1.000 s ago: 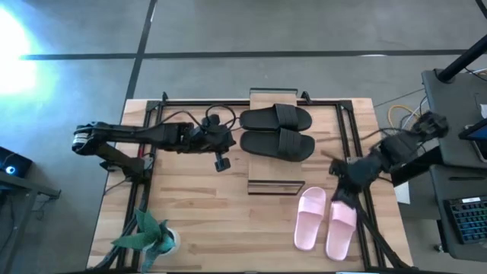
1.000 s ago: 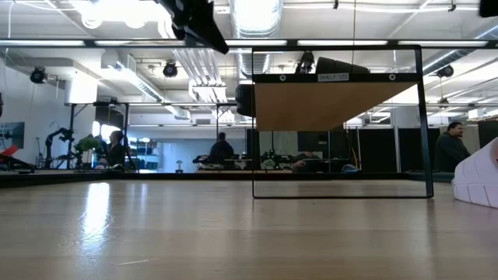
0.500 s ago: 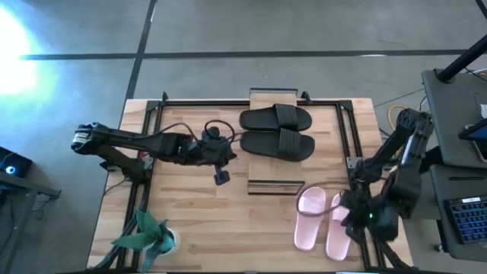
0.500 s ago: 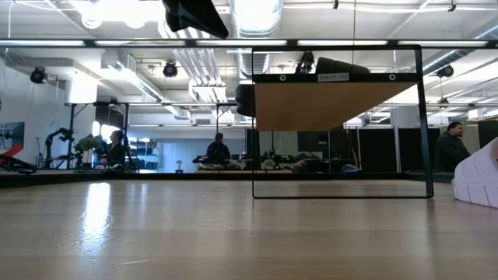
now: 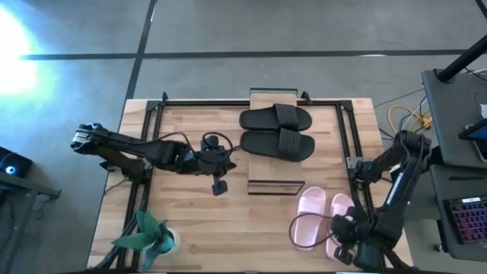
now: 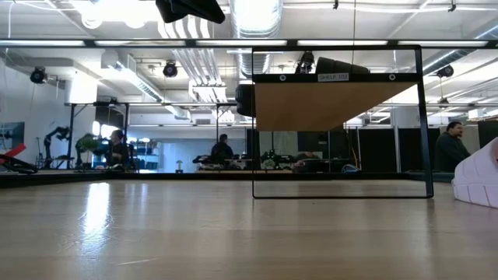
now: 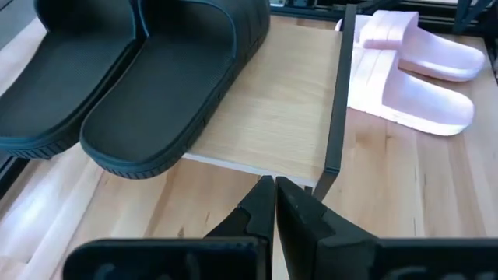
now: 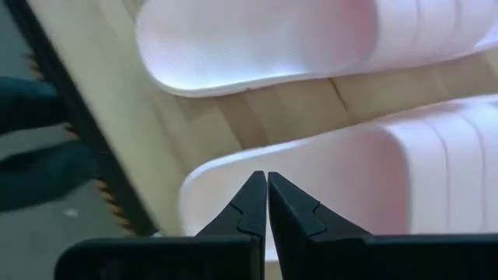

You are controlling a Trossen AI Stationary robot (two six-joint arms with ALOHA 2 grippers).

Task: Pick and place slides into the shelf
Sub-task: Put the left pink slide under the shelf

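High view: my right gripper (image 5: 344, 251) hangs over the heel end of the pink slides (image 5: 323, 219) near the table's (image 5: 190, 221) front right corner, its fingers pressed together on nothing, while my left gripper (image 5: 219, 185), equally pinched shut and empty, hovers mid-table just off the shelf's (image 5: 275, 185) left end. The black slides (image 5: 276, 131) already lie side by side on the shelf's pale plank top, toward the table's far edge. The pink pair sits on the bare tabletop at the shelf's front right, apart from it.

In the right wrist view the pink slides (image 8: 311, 117) look like moulded foam: matte, finely pebbled, with rounded edges and shallow ribs across the wide strap. I judge them light and springy rather than stiff, with little risk of damage. The smooth skin could slip, though, under a shallow pinch. The strap's arch seems the best hold, one finger under it and one over; the sole edge is the thicker, likelier-to-slide alternative.

The shelf is light wood on a thin dark metal frame, hard and straight-edged. A green toy plant (image 5: 148, 232) stands near the table's front left corner, well clear.
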